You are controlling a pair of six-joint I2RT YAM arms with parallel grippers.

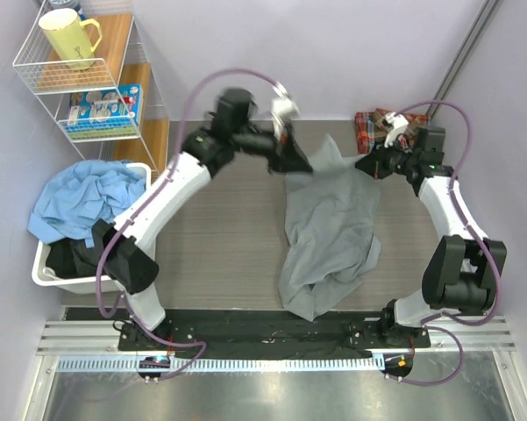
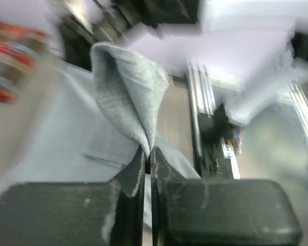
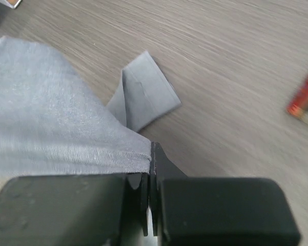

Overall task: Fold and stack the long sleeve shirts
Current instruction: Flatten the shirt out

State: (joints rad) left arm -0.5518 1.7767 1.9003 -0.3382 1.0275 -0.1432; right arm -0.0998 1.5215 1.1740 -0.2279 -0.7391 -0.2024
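Note:
The grey shirt [image 1: 329, 232] hangs crumpled over the middle of the table, held up at its far edge by both grippers. My left gripper [image 1: 296, 160] is shut on a fold of the grey shirt [image 2: 124, 97], the cloth pinched between its fingertips [image 2: 147, 156]. My right gripper [image 1: 366, 163] is shut on the shirt's hem [image 3: 66, 143], and a loose flap [image 3: 143, 95] lies on the table beyond it. The plaid shirt [image 1: 374, 125] lies bunched at the far right of the table, partly behind the right arm.
A white basket [image 1: 48, 263] at the left holds blue and dark clothes. A wire shelf [image 1: 79, 74] at the far left carries a yellow mug [image 1: 67, 37] and a box. Black rails run along the near table edge [image 1: 263, 329].

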